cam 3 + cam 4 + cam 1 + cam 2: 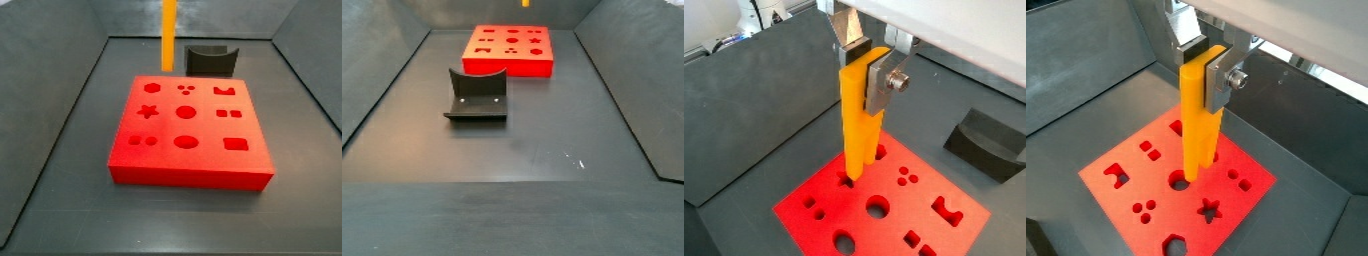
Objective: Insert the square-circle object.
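My gripper [867, 68] is shut on the upper end of the square-circle object [858, 120], a long orange-yellow bar that hangs upright between the silver fingers [885, 88]. Both wrist views show the grip; it also shows in a wrist view at the gripper [1207, 68] with the bar [1196, 125]. The bar's lower end hangs over the red block [898, 215], near a round hole [1180, 182]. In a side view the bar [168, 35] ends above the block [187, 130]; the gripper is out of frame there. In the other side view only the bar's tip [524, 3] shows above the block [509, 48].
A dark grey curved holder [210, 60] stands just behind the red block; it lies nearer the camera in a side view [477, 95] and shows in a wrist view [989, 145]. Dark grey walls [60, 120] slope up round the floor on all sides.
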Available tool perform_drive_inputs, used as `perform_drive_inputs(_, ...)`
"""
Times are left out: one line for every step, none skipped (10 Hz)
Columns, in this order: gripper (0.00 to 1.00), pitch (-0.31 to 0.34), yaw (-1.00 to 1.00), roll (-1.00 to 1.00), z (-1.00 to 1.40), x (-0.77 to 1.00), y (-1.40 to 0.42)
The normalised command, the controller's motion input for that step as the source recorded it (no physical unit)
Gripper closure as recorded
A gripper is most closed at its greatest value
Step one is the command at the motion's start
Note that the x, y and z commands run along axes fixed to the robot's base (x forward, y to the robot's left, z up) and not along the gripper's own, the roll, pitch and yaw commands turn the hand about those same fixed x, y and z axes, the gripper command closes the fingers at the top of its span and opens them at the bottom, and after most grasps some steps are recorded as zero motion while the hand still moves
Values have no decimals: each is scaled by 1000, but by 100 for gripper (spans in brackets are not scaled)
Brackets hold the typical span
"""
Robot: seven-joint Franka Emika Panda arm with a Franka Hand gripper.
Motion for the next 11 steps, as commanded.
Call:
perform_drive_inputs(100, -9, -291, 43, -140, -20, -29)
perform_drive_inputs(100, -24, -469, 99, -137, 3, -197)
perform_drive_inputs(100, 0, -514, 63, -100, 91, -220)
perform_drive_inputs(100, 0, -629, 103, 0, 206, -249)
perform_drive_inputs(100, 0, -657, 109, 0, 200, -249)
perform_drive_inputs(100, 0, -731, 94, 0, 174, -234)
perform_drive_inputs(100, 0, -791, 73, 0, 160, -220)
perform_drive_inputs(100, -9, -846, 74, -31, 126, -186)
perform_drive_inputs(100, -6, -871, 81, -120, 111, -134)
perform_drive_inputs(100, -3, -854, 0, -326, 111, -86)
perform_drive_inputs(100, 0, -880, 0, -363, 74, -97)
